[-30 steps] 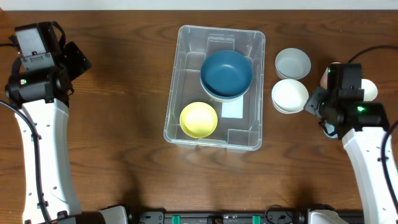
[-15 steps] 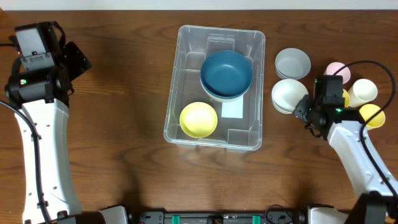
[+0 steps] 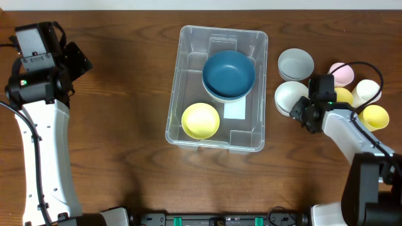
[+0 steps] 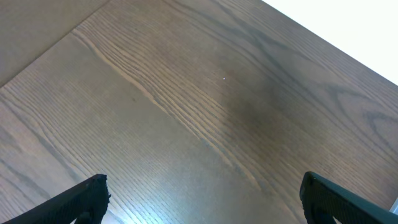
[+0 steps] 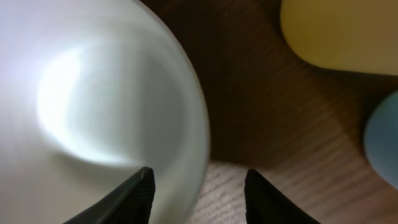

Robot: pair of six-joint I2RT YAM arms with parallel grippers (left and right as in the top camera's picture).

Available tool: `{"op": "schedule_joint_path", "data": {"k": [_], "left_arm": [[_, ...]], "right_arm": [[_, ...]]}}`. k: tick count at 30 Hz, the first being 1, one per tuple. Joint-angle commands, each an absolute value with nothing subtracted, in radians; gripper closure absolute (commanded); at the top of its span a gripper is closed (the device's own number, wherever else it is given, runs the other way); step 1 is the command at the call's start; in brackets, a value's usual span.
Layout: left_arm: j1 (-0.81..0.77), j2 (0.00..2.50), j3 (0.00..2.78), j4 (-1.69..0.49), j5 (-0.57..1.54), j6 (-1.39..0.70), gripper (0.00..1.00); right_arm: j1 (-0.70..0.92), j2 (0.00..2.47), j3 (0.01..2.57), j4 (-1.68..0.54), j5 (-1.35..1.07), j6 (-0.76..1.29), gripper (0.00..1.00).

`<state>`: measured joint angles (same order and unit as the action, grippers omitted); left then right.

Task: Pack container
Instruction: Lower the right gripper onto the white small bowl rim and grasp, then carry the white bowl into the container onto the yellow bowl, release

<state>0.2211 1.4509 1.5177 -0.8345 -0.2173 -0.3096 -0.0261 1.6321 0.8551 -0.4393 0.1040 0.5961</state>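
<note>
The container (image 3: pixel 178 81), a large clear bin, sits mid-table with a dark blue bowl (image 3: pixel 228 74) and a yellow bowl (image 3: pixel 200 120) inside. Just right of it lies a white bowl (image 3: pixel 287 94). My right gripper (image 3: pixel 301 109) is down at that bowl's near right rim. In the right wrist view the right gripper (image 5: pixel 199 186) straddles the rim of the white bowl (image 5: pixel 93 106), one finger inside and one outside, jaws partly open with a gap still showing. Far to the left, my left gripper (image 4: pixel 202 199) hangs wide open over bare wood, holding nothing.
A grey bowl (image 3: pixel 295 63) sits behind the white one. Pink (image 3: pixel 341 72), yellow (image 3: pixel 375 116) and cream (image 3: pixel 367 90) cups cluster at the right edge beside my right arm. The right wrist view shows a yellow object (image 5: pixel 342 31) and a pale blue-grey one (image 5: pixel 382 137) close by.
My right arm has swung left and lowered onto the white bowl's rim, uncovering the cups behind it, and its jaws have narrowed a little. The left arm has not moved.
</note>
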Motion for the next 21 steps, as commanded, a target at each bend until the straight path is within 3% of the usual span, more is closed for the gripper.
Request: {"op": "schedule_joint_path", "data": {"k": [1, 4, 9, 15, 21], "left_arm": [[0.225, 1.443, 1.536, -0.837, -0.233, -0.300, 0.02], [0.225, 1.443, 1.536, -0.837, -0.233, -0.300, 0.02], [0.225, 1.443, 1.536, -0.837, -0.233, -0.300, 0.02], [0.225, 1.443, 1.536, -0.837, -0.233, -0.300, 0.02], [0.225, 1.443, 1.536, -0.837, -0.233, -0.300, 0.02]], "right_arm": [[-0.032, 1.659, 0.849, -0.426, 0.103, 0.617, 0.55], [-0.031, 1.667, 0.849, -0.422, 0.104, 0.616, 0.67], [-0.032, 1.666, 0.850, -0.422, 0.104, 0.612, 0.96], [-0.032, 1.663, 0.859, -0.443, 0.079, 0.577, 0.99], [-0.031, 1.591, 0.976, -0.636, 0.078, 0.540, 0.99]]}}
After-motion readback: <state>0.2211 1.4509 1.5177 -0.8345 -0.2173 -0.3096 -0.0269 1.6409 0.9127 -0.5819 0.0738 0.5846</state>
